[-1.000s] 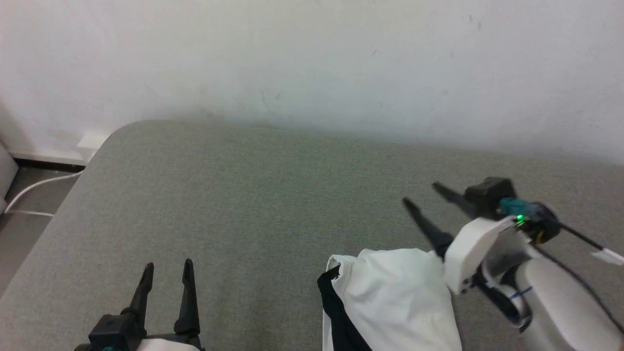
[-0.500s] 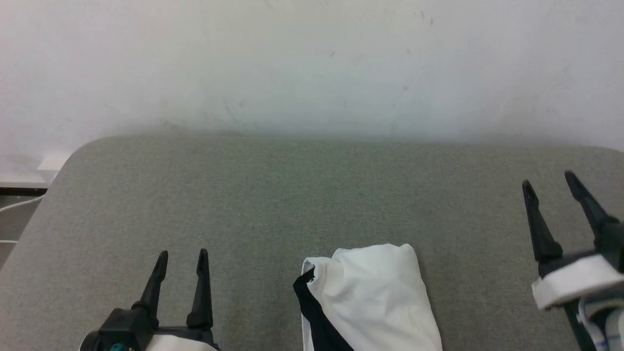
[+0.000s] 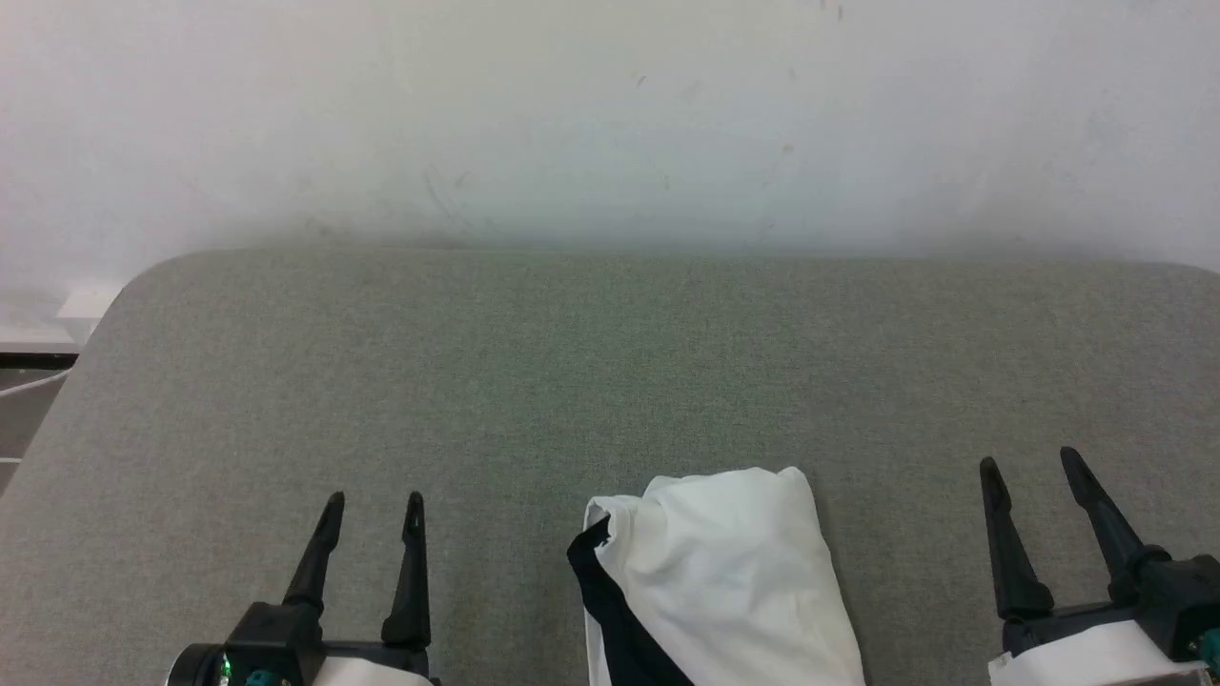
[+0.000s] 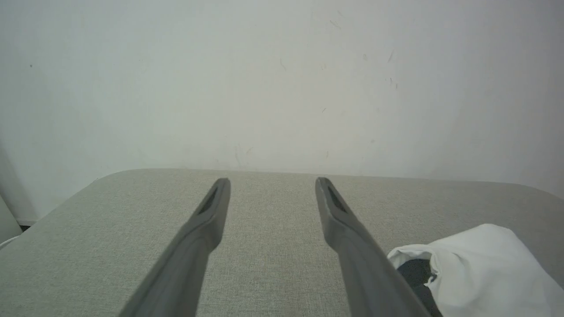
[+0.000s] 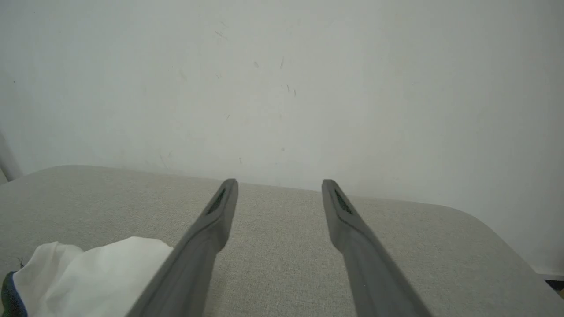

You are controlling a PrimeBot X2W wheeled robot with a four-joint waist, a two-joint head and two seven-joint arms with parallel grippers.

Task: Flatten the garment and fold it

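Note:
The garment [image 3: 729,576] lies folded into a compact white bundle with a black strip along its left edge, on the grey padded surface [image 3: 572,381] at the bottom centre of the head view. It also shows at the lower right of the left wrist view, garment [image 4: 480,268], and at the lower left of the right wrist view, garment [image 5: 88,273]. My left gripper [image 3: 374,497] stands open to the garment's left, well apart from it. Off to the garment's right my right gripper [image 3: 1027,460] is open too, with nothing between its fingers.
A white wall [image 3: 610,124] rises right behind the grey surface. The surface's rounded left corner [image 3: 143,276] drops to a floor with a white cable [image 3: 29,386]. Bare grey padding stretches beyond the garment toward the wall.
The head camera has swung and the whole view has shifted. My right gripper has drawn back from over the garment to the lower right, fingers pointing up. The garment lies as it did.

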